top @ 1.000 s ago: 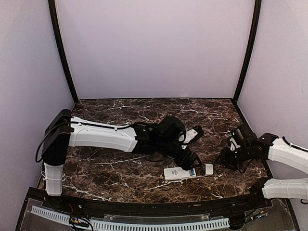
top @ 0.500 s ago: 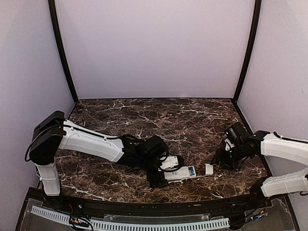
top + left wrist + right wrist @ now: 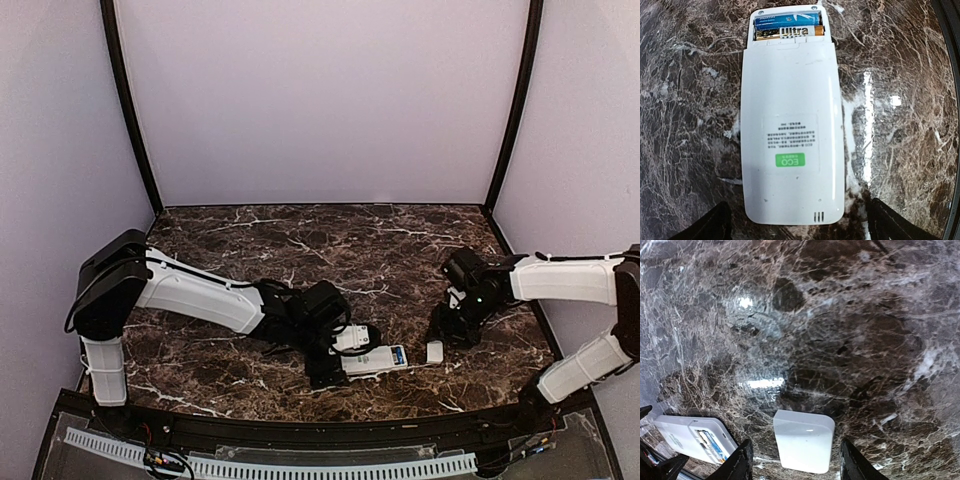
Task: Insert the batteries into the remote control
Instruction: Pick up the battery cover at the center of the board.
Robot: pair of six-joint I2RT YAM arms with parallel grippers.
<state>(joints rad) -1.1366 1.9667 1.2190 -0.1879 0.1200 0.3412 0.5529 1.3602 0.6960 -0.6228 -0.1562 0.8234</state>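
Two batteries (image 3: 786, 20), one with "ultra"

A lab test booth: plain pale walls (image 3: 320, 100) enclosing a marble-patterned tabletop (image 3: 330, 235)

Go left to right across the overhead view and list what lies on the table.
Remote control → batteries in its open right end → white cover. The left gripper and right gripper overlap these, so they're omitted.

Glossy marble-look table (image 3: 900, 100), smooth matt white plastic remote control (image 3: 790, 100).
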